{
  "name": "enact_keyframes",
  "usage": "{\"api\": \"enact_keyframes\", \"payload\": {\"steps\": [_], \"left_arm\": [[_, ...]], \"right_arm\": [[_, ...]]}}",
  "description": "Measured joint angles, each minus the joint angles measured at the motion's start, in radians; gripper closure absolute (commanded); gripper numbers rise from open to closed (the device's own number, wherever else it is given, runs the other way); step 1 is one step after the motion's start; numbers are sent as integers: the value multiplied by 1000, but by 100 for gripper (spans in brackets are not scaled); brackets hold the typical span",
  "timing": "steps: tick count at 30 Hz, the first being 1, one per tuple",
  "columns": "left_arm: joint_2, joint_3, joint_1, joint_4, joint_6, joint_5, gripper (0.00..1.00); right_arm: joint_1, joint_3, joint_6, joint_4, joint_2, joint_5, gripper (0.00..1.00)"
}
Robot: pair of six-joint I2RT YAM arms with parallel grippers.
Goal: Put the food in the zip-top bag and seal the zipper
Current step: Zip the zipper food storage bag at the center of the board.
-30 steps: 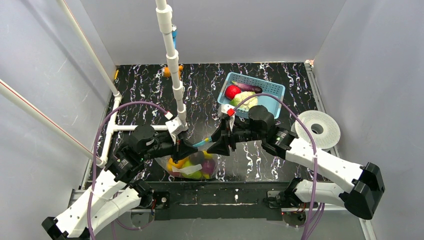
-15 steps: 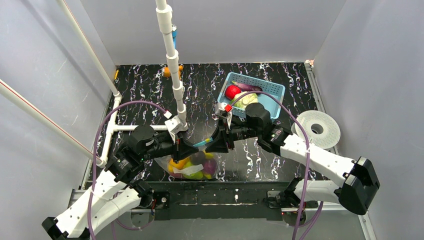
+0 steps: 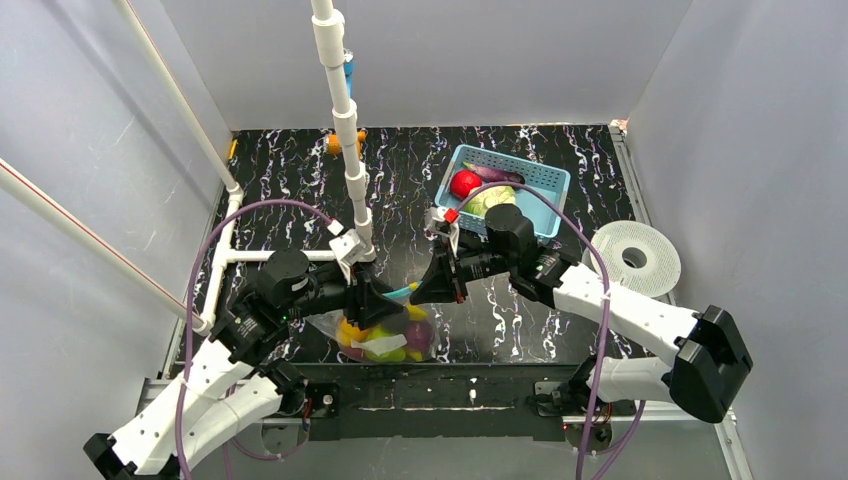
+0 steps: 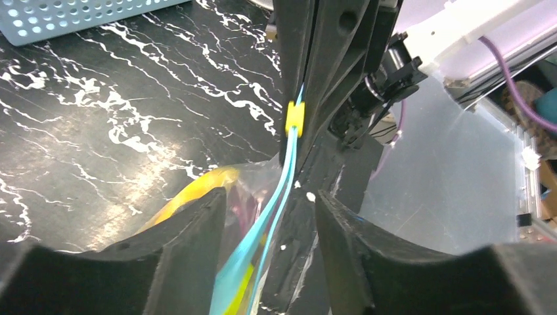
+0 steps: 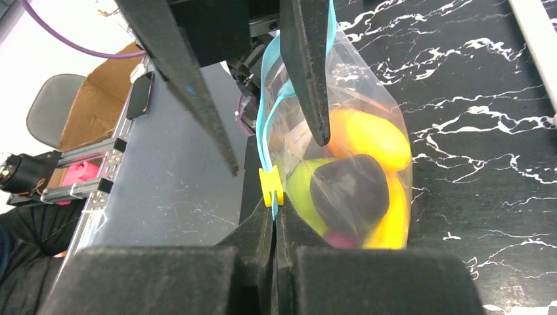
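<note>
Well to the left of the light-blue lattice plastic basket and nearer the arm bases, the left gripper stands with its two black fingers wide apart, straddling the rim strip without touching it. Just beneath it, near-left of the basket and close to the near edge of the black marbled table, is the crinkly transparent zip-top bag, bulging with glossy yellow, green and dark purple toy food. Its thin teal-blue zipper runs on toward the basket, its two tracks parted along this stretch, up to a small yellow plastic slider. The right gripper is clamped on the strip right at that slider. As only this one pinch holds the rim, a pull would probably drag the whole bag instead of running the slider, and the smooth strip could slip out of the fingers. The food crowded under the mouth might wedge between the tracks and stop a seal. A drag toward the bases could tip the bag off the edge. In the basket lie a red round piece, a pale green piece and a purple piece, so sealing now could leave food outside.
</note>
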Motion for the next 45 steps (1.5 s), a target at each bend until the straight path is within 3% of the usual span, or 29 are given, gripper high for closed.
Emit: {"api": "enact_keyframes", "payload": {"steps": [4,14,23,28,35,45], "left_arm": [[56,32,0,-3,-49,17,46],[230,99,0,95,-142,98,70],[216,93,1,162,-171,127,85],[197,84,4,169,-171,129,87],[193,84,5,159,-163,134,100],[153,85,5,101,-108,111,100]], "right_arm": [[0,0,5,-2,24,-10,99],[-2,25,3,-32,26,-17,99],[-2,31,3,-47,26,-21,99],[-2,34,3,-56,25,-26,99],[-2,34,1,-63,24,-24,99],[10,-19,61,6,-16,64,99]]}}
